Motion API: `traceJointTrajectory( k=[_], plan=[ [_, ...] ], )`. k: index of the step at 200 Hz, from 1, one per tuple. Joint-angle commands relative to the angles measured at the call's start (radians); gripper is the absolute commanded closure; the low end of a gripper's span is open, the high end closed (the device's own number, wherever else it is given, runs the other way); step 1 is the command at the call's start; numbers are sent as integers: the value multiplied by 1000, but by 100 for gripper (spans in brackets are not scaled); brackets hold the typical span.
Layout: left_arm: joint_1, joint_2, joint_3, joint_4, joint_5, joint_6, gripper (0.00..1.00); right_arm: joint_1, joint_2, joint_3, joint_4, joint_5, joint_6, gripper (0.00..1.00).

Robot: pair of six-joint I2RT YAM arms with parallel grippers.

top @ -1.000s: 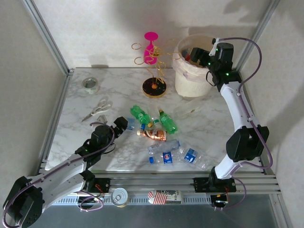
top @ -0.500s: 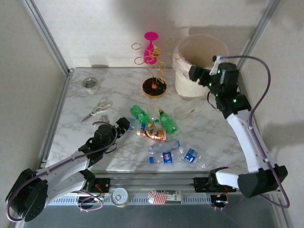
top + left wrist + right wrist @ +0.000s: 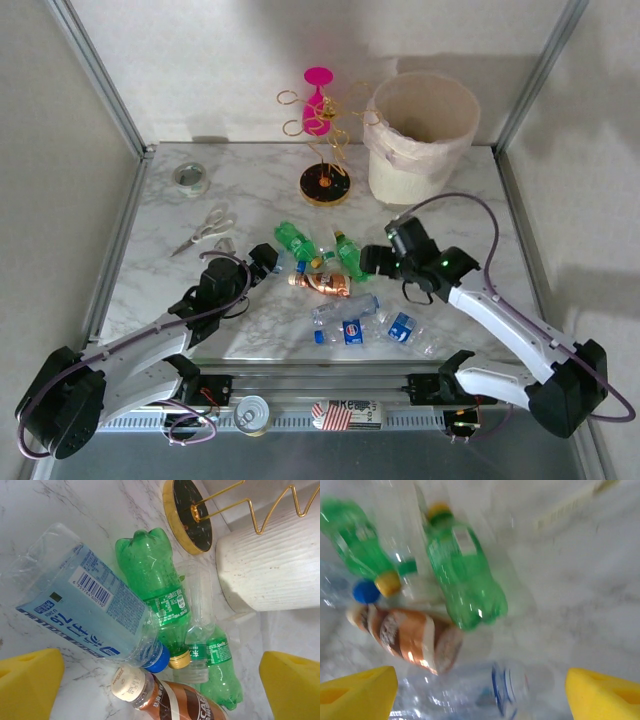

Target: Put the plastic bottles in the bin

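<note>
1. Bottles (image 3: 330, 275) lie heaped on the table (image 3: 260, 190), from its middle toward 6 o'clock; the bin (image 3: 418, 135) stands at 1 o'clock.
2. Right gripper (image 3: 372, 258), over the bin a second ago, has swung back to the heap's 3 o'clock edge, jaws apart and empty. That suggests one drop made and the next pick ahead.
3. Left gripper (image 3: 262, 262) sits at 9 o'clock, arm stretched low, jaws apart.
</note>
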Motion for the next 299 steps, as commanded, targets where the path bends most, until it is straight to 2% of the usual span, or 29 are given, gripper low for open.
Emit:
traceJointTrajectory(
  k=[1, 50, 81, 151, 219, 299],
  plan=[
    [10, 9, 32, 18, 7, 28, 1, 86, 10, -10, -126, 63, 131, 13],
    [10, 38, 43, 24, 19, 43, 0, 307, 104, 9, -405, 175, 347, 9],
    [10, 69, 62, 35, 42, 49, 0, 354, 147, -33, -471, 174, 417, 9],
    [10, 56, 36, 39, 37, 34, 0, 340, 118, -125, -434, 159, 420, 12],
    [10, 16, 32, 10, 28, 26, 0, 225, 109, -154, -272, 175, 305, 14],
    [10, -19, 12, -6, 10, 15, 1, 227, 158, -153, -158, 127, 273, 13]
  ],
)
